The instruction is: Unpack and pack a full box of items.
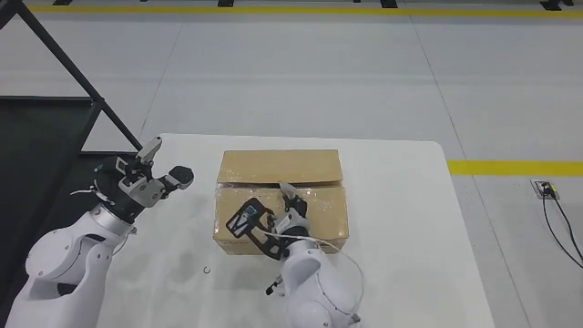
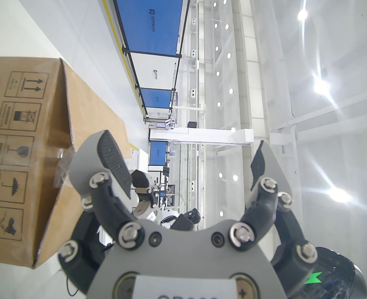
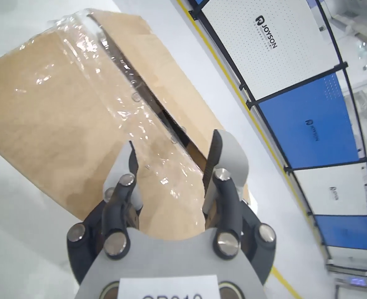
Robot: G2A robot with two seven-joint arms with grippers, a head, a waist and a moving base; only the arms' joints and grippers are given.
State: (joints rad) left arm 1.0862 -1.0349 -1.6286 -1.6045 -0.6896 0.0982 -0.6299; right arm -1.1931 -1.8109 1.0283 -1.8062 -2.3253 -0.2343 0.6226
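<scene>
Cardboard box (image 1: 273, 169), handling pictograms on side, left gripper (image 2: 185, 150) spread empty, right gripper (image 3: 173, 146) parted over clear tape (image 3: 124, 104)

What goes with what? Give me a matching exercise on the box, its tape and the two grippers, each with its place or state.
1 cardboard box
2 clear tape
3 left gripper
4 right gripper

a along the box's top seam
b open, beside the box's end
c on the white table
d open, over the box's top

Pairs: 1-c, 2-a, 3-b, 4-d.
</scene>
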